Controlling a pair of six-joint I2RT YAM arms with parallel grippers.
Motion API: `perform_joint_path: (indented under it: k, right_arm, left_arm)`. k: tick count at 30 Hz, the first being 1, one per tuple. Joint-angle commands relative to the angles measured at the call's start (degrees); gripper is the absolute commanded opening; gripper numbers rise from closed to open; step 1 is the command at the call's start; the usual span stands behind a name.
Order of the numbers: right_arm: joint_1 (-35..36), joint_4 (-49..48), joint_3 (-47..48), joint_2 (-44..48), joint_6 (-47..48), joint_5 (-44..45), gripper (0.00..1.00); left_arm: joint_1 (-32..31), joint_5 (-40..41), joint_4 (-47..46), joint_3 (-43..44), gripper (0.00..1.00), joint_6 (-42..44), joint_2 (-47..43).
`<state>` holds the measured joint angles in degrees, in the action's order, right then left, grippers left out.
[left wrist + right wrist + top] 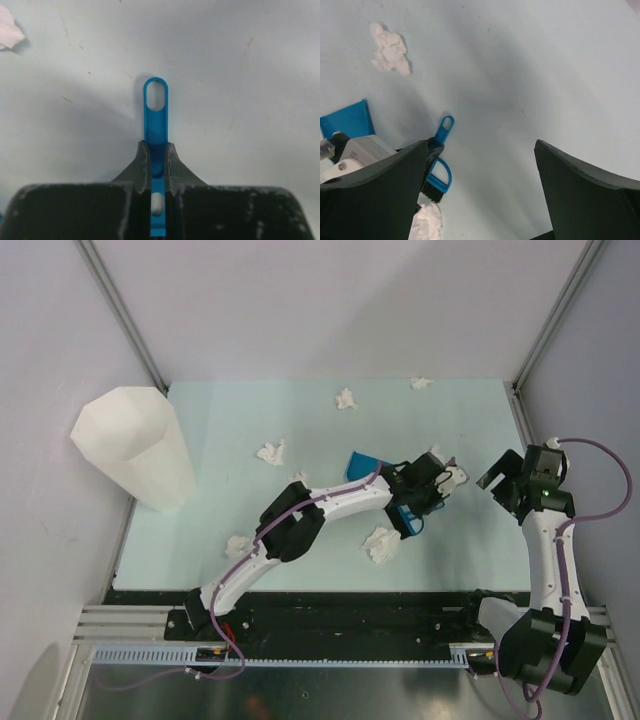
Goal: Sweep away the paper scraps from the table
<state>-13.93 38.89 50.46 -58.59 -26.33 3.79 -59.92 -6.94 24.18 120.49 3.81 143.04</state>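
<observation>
We've got the left end effector (156, 150) clamped on the thin blue handle (156, 112), loop end poking out over the tabletop (240, 75). Our worry is that so slim a hold may let the tool twist once it drags. The fluffy paper scraps (381, 544) lie scattered and are easy to skip. The right end effector (481, 150) hangs wide apart and empty, close enough to the left arm that we could bump it.

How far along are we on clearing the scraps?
Early. Nothing looks cleared: at least six scraps lie scattered over the table in the overhead view. In hand: the left end effector is shut on a blue handle, while the right end effector is open and empty. All the sweeping is left.
</observation>
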Motion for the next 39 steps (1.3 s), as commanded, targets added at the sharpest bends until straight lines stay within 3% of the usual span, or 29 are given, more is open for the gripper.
perform_joint_path:
  k: [1, 11, 18, 20, 26, 33, 39]
  right_arm:
    - [-2.23, -2.06, 0.26, -0.65, 1.63, -10.11, 0.93]
    - [-4.87, -7.07, -1.14, -2.49, -1.88, -26.28, 0.98]
    - [-5.4, -23.73, -9.22, -5.12, -10.12, -40.59, 0.99]
    - [-4.96, -28.06, -10.98, -6.01, -12.51, -45.25, 0.95]
    - [-3.82, -34.93, -14.68, -5.49, -15.59, -48.6, 0.82]
    - [0.04, -38.27, -16.79, -7.06, -18.93, -46.51, 0.73]
    - [2.86, -45.22, -17.76, -7.16, -24.03, -48.27, 0.54]
  left_arm:
    - [1.47, -9.04, 7.02, 2.21, 0.0, 2.42, -1.88]
    - [4.46, -16.35, 7.1, -3.06, 0.0, 11.65, -16.74]
    - [4.73, -17.41, 6.93, -6.58, 0.0, 12.62, -19.82]
    - [4.73, -17.49, 6.93, -6.4, 0.0, 12.62, -19.91]
    - [4.81, -17.32, 6.93, -5.53, 0.0, 12.8, -19.29]
    - [4.64, -17.49, 6.93, -3.33, 0.0, 11.13, -18.68]
    - [4.64, -17.41, 6.93, -2.63, 0.0, 10.95, -17.97]
